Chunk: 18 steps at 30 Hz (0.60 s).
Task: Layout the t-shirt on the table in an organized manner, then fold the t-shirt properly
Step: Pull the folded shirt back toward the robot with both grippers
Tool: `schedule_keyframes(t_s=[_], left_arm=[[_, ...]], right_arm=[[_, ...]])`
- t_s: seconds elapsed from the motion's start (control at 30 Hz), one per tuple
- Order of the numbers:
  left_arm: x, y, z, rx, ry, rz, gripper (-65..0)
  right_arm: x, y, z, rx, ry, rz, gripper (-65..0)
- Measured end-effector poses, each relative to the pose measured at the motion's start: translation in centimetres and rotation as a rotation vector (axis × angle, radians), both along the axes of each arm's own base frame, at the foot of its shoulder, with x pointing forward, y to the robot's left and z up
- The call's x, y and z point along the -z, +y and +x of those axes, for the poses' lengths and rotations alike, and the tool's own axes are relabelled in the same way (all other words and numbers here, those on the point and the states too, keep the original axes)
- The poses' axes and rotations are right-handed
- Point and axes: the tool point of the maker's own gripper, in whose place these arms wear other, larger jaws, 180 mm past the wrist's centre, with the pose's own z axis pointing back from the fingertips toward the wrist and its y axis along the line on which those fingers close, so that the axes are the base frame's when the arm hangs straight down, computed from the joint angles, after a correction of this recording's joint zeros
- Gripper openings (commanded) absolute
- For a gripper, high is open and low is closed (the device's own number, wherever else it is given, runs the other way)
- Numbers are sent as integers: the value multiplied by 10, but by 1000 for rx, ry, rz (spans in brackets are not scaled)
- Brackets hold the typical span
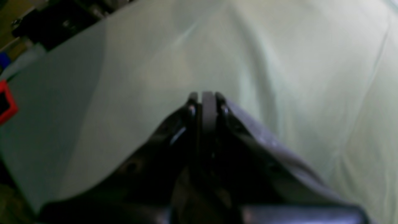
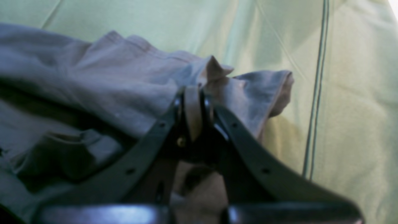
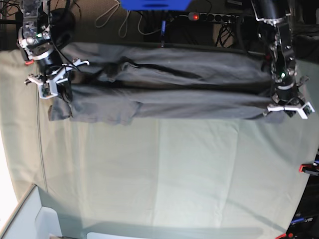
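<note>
The grey t-shirt (image 3: 169, 89) is stretched out sideways across the far part of the table (image 3: 164, 169), bunched into long folds. My right gripper (image 3: 53, 90) is at its left end and my left gripper (image 3: 288, 108) at its right end. Seen from the right wrist, the right gripper (image 2: 194, 93) is shut on a bunched edge of the t-shirt (image 2: 93, 81). Seen from the left wrist, the left gripper (image 1: 206, 96) is shut with a strip of grey t-shirt (image 1: 264, 137) pinched between its fingers and trailing off to the right over the pale table (image 1: 295, 53).
Red clamps (image 3: 305, 168) sit on the table's right edge, one also in the left wrist view as a red clamp (image 1: 4, 102). A power strip (image 3: 199, 16) and cables lie beyond the far edge. A white box (image 3: 30, 219) stands at the near left corner.
</note>
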Motion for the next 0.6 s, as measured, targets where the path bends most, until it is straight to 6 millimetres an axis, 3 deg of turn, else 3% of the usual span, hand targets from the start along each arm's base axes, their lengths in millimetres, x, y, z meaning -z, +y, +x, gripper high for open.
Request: schedule_keyframes(t_s=[0.23,0.3,0.6], left_arm=[[21,-2,-28,-47,4,-130,-650],[28,-4,-36,-48,25,-137,-650],[29,-4,-35,-46,26,-139,-650]], right_arm=[[6,-10,-18,18,25,-10,-650],[9,-5,-25,-15,44,5,-650],[11,-6,-50,-23,54,27,-650]])
